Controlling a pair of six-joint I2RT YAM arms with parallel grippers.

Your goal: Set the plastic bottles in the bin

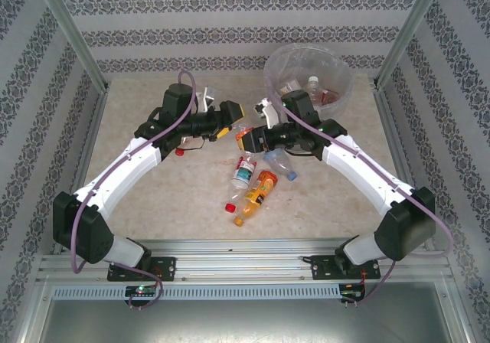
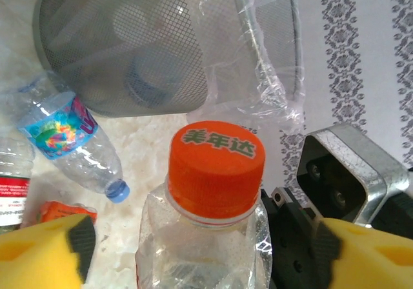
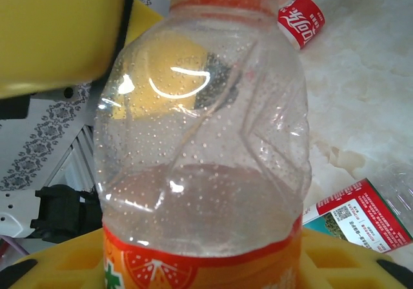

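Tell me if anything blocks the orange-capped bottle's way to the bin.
Nothing visible does. The orange-capped bottle, shut in the right claw, faces the bin across bare table; the open left claw merely flanks its cap.

Beige marbled bench (image 1: pixel 329 197) carries the bin (image 1: pixel 342 90), standing at the far right corner. Lying close together mid-bench are a red-labelled bottle (image 1: pixel 243 172), an orange bottle (image 1: pixel 258 194) just beside it and a clear bottle with blue cap (image 1: pixel 282 164) to their right, with the red-labelled bottle's red cap (image 1: pixel 230 206) near the orange bottle's lower end. A small red item (image 1: pixel 180 151) lies apart on the left, too small to identify.
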